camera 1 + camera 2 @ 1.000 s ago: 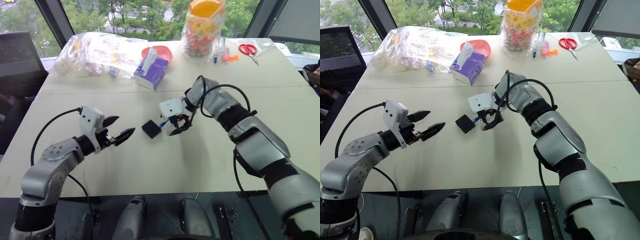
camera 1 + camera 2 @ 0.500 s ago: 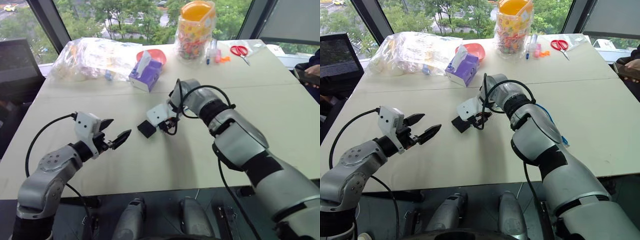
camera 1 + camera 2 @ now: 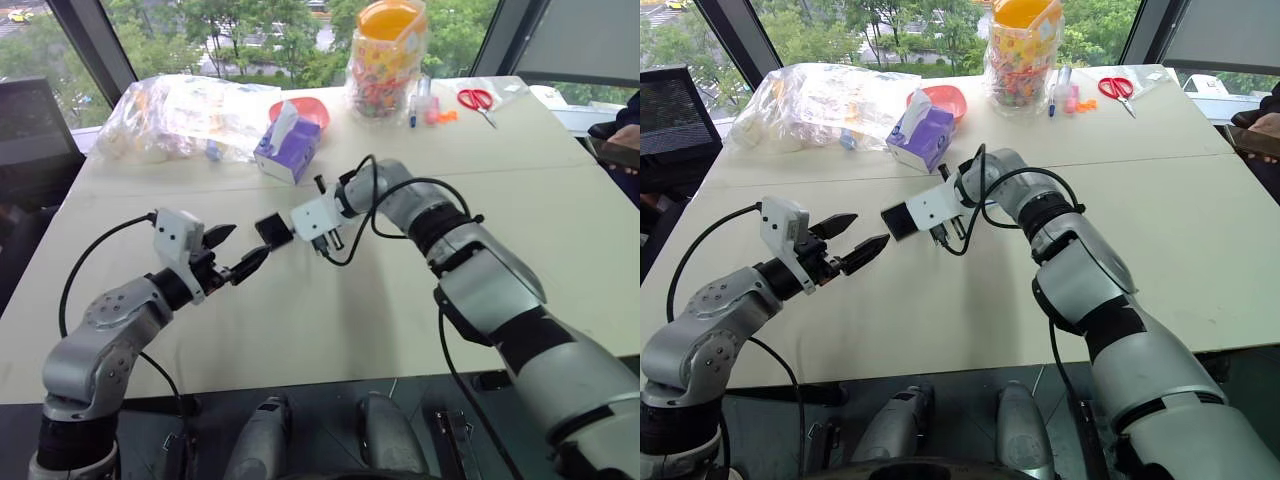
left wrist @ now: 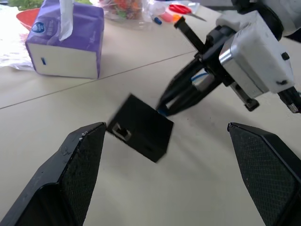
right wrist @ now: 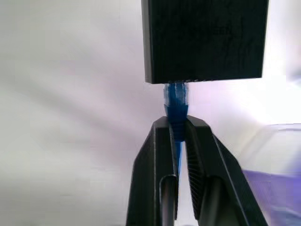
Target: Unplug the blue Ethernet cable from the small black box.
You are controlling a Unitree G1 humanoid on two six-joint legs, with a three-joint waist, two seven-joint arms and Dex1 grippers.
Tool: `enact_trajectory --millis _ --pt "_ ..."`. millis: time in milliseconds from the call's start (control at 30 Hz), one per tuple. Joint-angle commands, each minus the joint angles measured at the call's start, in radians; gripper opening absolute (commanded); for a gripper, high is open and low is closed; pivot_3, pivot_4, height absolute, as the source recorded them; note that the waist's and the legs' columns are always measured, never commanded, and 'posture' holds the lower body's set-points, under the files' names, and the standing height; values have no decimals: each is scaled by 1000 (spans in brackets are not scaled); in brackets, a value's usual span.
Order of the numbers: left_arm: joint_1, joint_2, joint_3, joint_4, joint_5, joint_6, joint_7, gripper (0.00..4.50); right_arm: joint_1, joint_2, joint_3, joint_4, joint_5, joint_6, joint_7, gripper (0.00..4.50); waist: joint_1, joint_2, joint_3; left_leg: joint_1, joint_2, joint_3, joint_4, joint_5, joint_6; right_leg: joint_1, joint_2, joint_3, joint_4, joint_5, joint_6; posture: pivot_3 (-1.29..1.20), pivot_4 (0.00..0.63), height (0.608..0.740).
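Note:
The small black box [image 5: 204, 40] hangs tilted just above the table, between my two grippers. The blue Ethernet cable [image 5: 175, 101] is plugged into its side. My right gripper [image 5: 175, 134] is shut on the cable's blue boot right behind the plug. In the left eye view the box [image 3: 272, 230] sits just left of the right gripper [image 3: 293, 226]. My left gripper [image 3: 238, 249] is open and level, its fingertips close to the box's near side without touching it. In the left wrist view the box [image 4: 141, 127] shows an empty port between the wide-apart left fingers [image 4: 80, 165].
A purple tissue box [image 3: 288, 150] stands behind the grippers. Farther back are a plastic bag [image 3: 185, 105], a red bowl [image 3: 308, 106], a jar of sweets [image 3: 385, 55] and red scissors [image 3: 478, 100]. A person's hand [image 3: 622, 140] rests at the right edge.
My right gripper has shut on the cable by the plug, rolled over, and carried the box up and left toward the left gripper. The left gripper has stayed open.

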Motion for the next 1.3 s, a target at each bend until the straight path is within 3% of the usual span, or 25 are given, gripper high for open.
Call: enact_trajectory --millis 33,267,433,1000,1167,1300 --pt "-38 6 18 4 -57 32 -16 4343 106 -101 -40 -192 -82 -68 -266 38 11 0 0 0 0 0 0 0 0 0 0 0 -1 0 0 0 150 728" --pt "-119 21 31 55 -145 101 -48 4343 420 -190 -157 -641 -141 -2 -501 38 13 -1 1 0 1 5 0 0 0 -2 0 4 0 0 0 0 150 728" --pt "-174 44 0 85 -156 129 -85 4343 559 -186 -197 -860 -177 93 -541 38 19 -3 1 0 1 6 1 0 0 -1 0 4 -1 0 -1 0 150 728" --pt "-246 23 -30 140 -148 114 -119 4343 624 -199 -176 -988 -194 113 -514 38 18 -11 6 0 2 6 1 0 0 0 0 4 -3 0 -1 0 150 728" --pt "-247 11 -30 144 -150 111 -123 2987 626 -199 -178 -997 -191 111 -506 0 18 -11 6 0 2 6 1 0 0 0 0 4 -3 0 -1 0 150 728" --pt "-245 8 -32 145 -149 111 -123 1479 625 -200 -181 -1004 -189 112 -501 0 19 -12 7 0 2 6 1 0 0 0 0 4 -3 0 -1 0 150 728"
